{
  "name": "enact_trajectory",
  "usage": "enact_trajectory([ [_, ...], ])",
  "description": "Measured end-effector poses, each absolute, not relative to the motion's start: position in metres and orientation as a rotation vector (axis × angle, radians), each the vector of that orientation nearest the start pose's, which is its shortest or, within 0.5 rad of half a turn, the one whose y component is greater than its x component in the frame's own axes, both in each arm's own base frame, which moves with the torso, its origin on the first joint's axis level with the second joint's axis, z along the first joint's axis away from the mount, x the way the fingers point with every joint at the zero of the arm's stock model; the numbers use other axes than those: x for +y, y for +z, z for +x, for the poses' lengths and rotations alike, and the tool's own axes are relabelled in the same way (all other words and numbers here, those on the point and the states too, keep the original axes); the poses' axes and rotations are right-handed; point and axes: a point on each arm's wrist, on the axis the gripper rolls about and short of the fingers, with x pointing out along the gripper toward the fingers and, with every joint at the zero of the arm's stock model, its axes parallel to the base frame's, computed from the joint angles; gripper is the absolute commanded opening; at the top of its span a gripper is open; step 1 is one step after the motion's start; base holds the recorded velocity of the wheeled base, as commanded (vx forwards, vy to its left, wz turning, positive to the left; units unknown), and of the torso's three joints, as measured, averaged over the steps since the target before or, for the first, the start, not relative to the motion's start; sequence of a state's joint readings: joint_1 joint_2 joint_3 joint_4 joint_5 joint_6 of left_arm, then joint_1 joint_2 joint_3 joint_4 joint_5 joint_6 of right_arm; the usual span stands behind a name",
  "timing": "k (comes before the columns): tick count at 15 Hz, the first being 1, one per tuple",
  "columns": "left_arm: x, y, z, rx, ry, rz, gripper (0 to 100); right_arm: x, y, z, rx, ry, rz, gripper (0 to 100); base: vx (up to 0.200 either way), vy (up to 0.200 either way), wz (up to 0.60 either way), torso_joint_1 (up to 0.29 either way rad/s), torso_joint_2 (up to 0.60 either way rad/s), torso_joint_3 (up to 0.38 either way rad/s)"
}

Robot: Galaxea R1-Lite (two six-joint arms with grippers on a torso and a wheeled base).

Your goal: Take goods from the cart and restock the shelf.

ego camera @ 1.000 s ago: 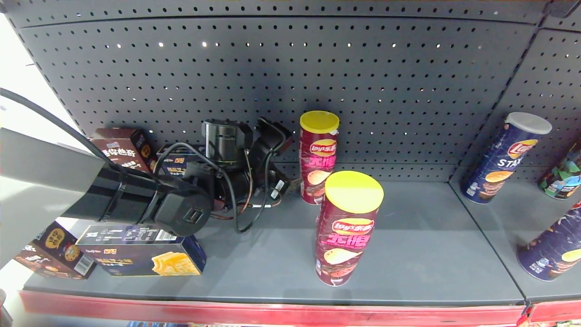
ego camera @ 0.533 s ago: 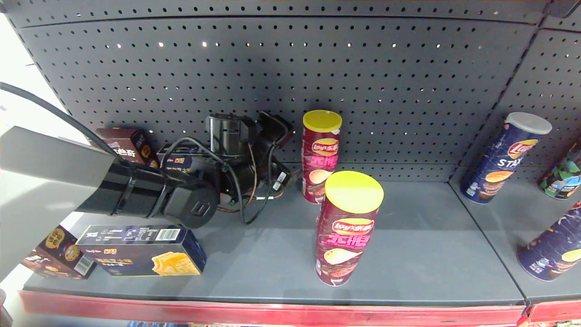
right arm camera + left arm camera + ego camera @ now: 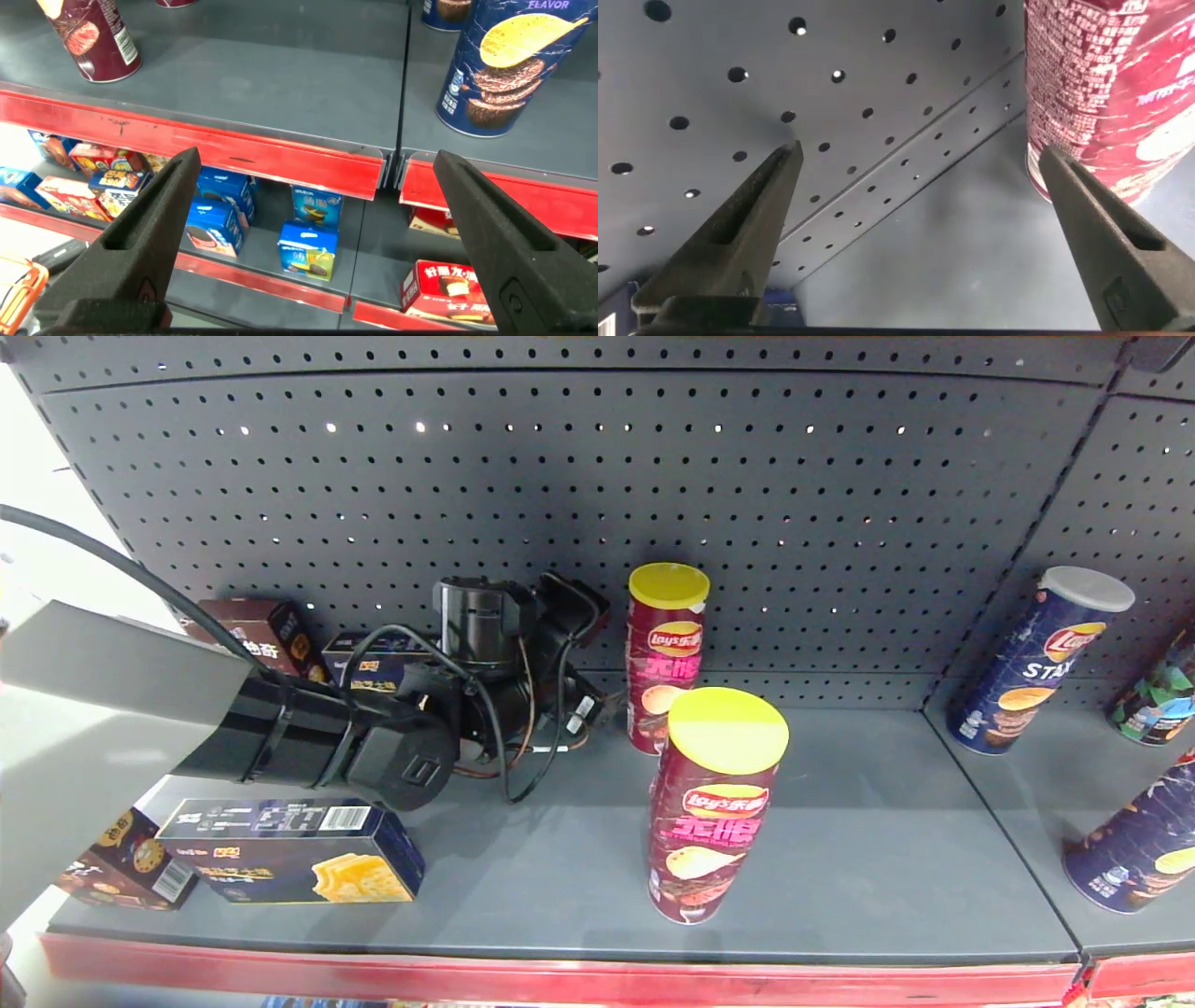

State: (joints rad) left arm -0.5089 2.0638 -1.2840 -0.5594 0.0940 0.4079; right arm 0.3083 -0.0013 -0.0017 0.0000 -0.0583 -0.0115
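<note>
Two red chip cans with yellow lids stand on the grey shelf (image 3: 868,840), one at the back (image 3: 665,658) and one near the front (image 3: 714,807). My left arm lies across the shelf from the left, with its gripper (image 3: 602,700) low by the pegboard wall, just left of the back can. In the left wrist view that gripper (image 3: 920,154) is open and holds nothing; the back can (image 3: 1106,84) stands just outside one finger (image 3: 1092,224). My right gripper (image 3: 318,161) hangs open and empty in front of the red shelf edge (image 3: 234,140).
Dark cookie boxes (image 3: 294,849) (image 3: 257,635) lie on the shelf's left part under and behind the left arm. Blue chip cans (image 3: 1041,658) (image 3: 1134,845) stand on the adjoining shelf at right. The lower shelf holds small boxes (image 3: 308,247).
My left arm has slid a little to the right along the back wall. The back red can has also shifted slightly to the right. The front can has stayed put.
</note>
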Motion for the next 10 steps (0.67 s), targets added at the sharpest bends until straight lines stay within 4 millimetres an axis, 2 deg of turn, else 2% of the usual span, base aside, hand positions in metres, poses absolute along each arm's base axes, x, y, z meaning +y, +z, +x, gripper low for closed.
enact_trajectory([
  [3, -0.2, 0.184, 0.364, 0.098, -0.424, 0.444, 100, -0.008, 0.076, -0.022, -0.004, 0.25, -0.011, 100, 0.0, 0.0, 0.0, 0.0, 0.0, 0.0],
  [5, -0.193, 0.21, 0.353, 0.047, -0.386, 0.384, 100, -0.008, 0.076, -0.022, -0.004, 0.25, -0.011, 100, 0.0, 0.0, 0.0, 0.0, 0.0, 0.0],
  [8, -0.181, 0.25, 0.318, -0.027, -0.377, 0.293, 100, -0.008, 0.076, -0.022, -0.004, 0.25, -0.011, 100, 0.0, 0.0, 0.0, 0.0, 0.0, 0.0],
  [10, -0.168, 0.264, 0.283, -0.043, -0.374, 0.251, 100, -0.008, 0.076, -0.022, -0.004, 0.25, -0.011, 100, 0.0, 0.0, 0.0, 0.0, 0.0, 0.0],
])
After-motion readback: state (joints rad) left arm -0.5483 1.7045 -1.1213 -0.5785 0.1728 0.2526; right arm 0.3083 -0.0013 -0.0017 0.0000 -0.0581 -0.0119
